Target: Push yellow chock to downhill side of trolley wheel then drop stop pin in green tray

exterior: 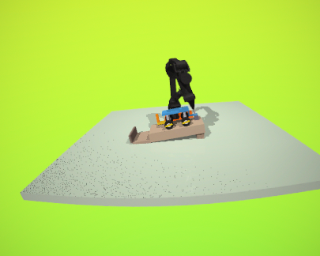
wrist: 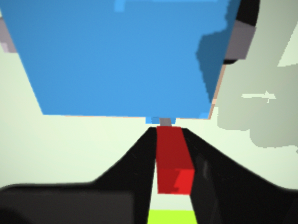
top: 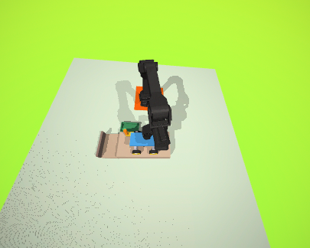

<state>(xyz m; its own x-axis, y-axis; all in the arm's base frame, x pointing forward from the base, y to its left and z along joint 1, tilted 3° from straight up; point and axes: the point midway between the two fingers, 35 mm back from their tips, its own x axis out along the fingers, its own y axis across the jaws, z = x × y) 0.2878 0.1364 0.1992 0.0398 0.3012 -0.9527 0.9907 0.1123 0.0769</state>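
Note:
The trolley (top: pixel 141 139) (exterior: pixel 175 111) (wrist: pixel 120 60), blue-topped, stands on the tan ramp (top: pixel 123 152) (exterior: pixel 178 133). My gripper (exterior: pixel 193 109) (wrist: pixel 167 133) is shut on the stop pin's red head (wrist: pixel 173 155), at the trolley's uphill end. The pin's grey shaft (wrist: pixel 165 121) shows between the head and a small blue block (wrist: pixel 151 120) (exterior: pixel 196 117); whether its end is still in the block cannot be told. The chock's orange handle (top: pixel 125 132) (exterior: pixel 157 118) and yellow body (exterior: pixel 161 122) are at the trolley's downhill end, on the far side. Its contact with a wheel is hidden.
The green tray (top: pixel 130 122) lies beside the ramp, toward the arm's base, near the chock. A raised dark stop (top: pixel 101 144) (exterior: pixel 133 134) closes the ramp's downhill end. An orange plate (top: pixel 139 104) lies under the arm's base. The arm hangs over the ramp's uphill part.

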